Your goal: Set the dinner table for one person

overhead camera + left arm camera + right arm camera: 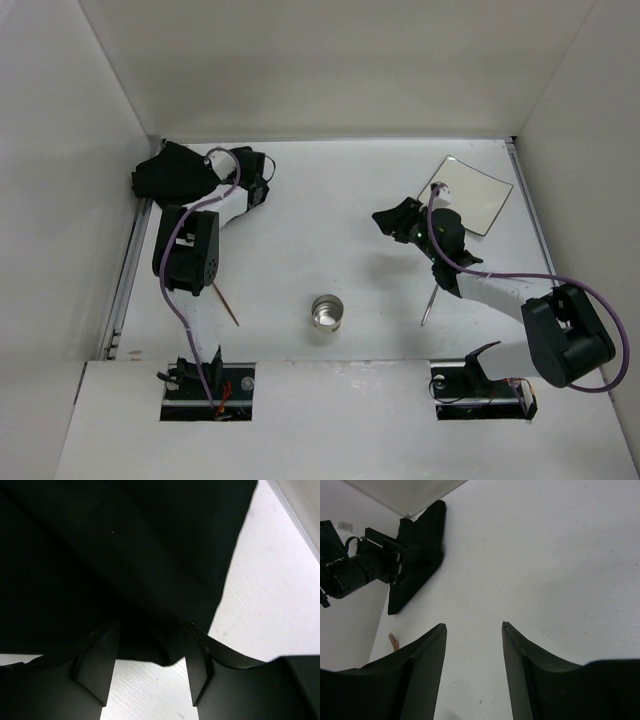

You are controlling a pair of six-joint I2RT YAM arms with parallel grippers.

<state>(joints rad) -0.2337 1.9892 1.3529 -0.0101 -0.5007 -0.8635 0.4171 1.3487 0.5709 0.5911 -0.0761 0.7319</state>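
— Table [330, 230] first: how did it lie?
— It was the wide white surface under both arms, running from their bases to the far wall. Hardly anything on it was laid out as a setting, I judged.
— And the black mat [172, 172]?
— Bunched in the far-left corner, right at the left jaws. Those stood apart, with the mat's near edge sagging between them (not pinched, as far as the wrist view showed).
— The right jaws?
— Parted too and holding nothing, over bare table, with the white plate [470, 192] just beyond them to the right.
— Which arm was nearer the mat?
— The left, plainly; the right was well apart from it. The mat would probably have to come toward the near middle, where the metal cup [326, 313] stood.
— Its long axis?
— Too crumpled to tell.
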